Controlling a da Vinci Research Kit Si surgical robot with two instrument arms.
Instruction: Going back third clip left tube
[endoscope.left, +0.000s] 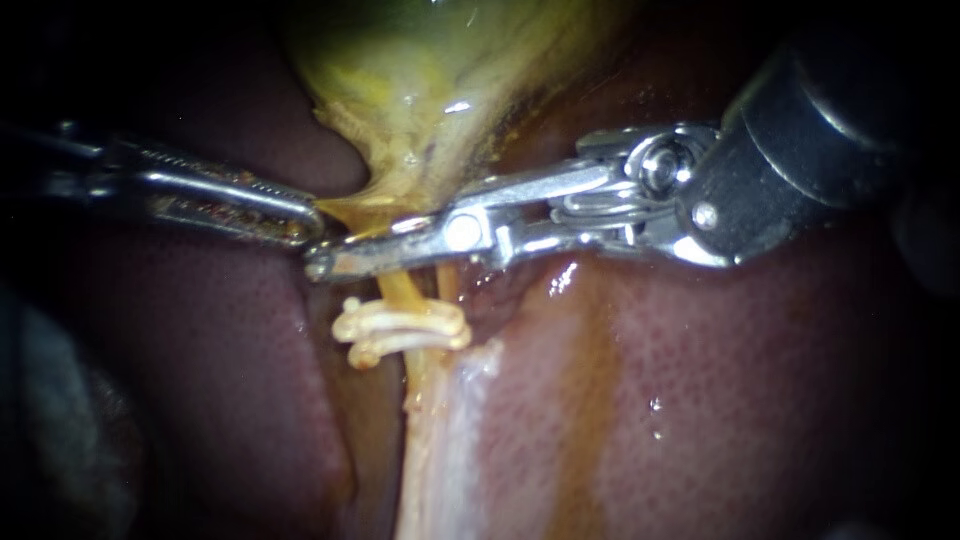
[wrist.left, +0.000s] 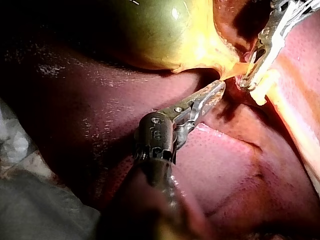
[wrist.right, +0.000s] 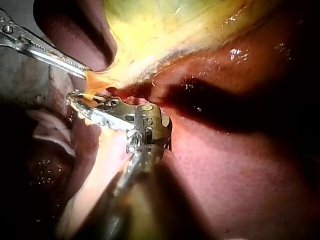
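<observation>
Starting at the left of the endoscope view, my left instrument (endoscope.left: 300, 222) comes in almost level, its jaws pinched on the yellow neck of the gallbladder (endoscope.left: 420, 60) and holding it taut toward that side. From that neck the tube (endoscope.left: 402, 292) runs down the view, so its long axis stands nearly upright there. The white clips (endoscope.left: 400, 328) sit across it, stacked close together just below my other jaws and apart from them. I cannot count them with certainty.

My right instrument (endoscope.left: 330, 262) lies crosswise over the tube, shaft leading off to the upper right, tips reaching past the tube toward my left instrument's jaws. In the right wrist view a narrow gap shows between these jaws, with yellow tissue running through it. I read them as standing slightly apart around the tube rather than clamped on it.

So the move turns on one thing — jaws and tube cross at close to a right angle, and the way out is along my own shaft, to the right. Pulled straight back, the tube should slip out through the mouth at the tips. Dipping toward the clips or the liver (endoscope.left: 700, 400) risks snagging.
</observation>
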